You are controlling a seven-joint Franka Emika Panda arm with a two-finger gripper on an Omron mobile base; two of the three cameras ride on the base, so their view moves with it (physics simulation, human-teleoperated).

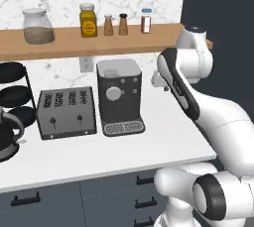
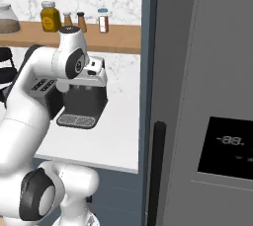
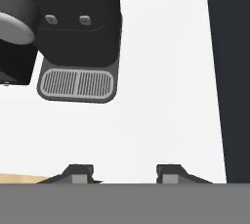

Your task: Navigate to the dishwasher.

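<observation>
Where the long wooden shelf (image 1: 149, 40) runs along the marbled wall: round clear glass jar (image 1: 37, 26), lower part filled with brown grains; yellow jar with a dark label (image 1: 88, 21); two small brown shakers (image 1: 108, 25); slim blue-capped bottle (image 1: 146, 21) holding something red. Below, on the white counter (image 1: 163, 137): black four-slot toaster (image 1: 66, 112) just beside a dark grey coffee machine (image 1: 119, 97). Two-finger gripper (image 3: 125, 174) above the counter near the machine's ribbed drip tray (image 3: 78, 83), fingertips spread apart, clasping nothing.

Kettle (image 1: 7, 134) cut by left edge; toaster (image 2: 43, 92) behind arm.
</observation>
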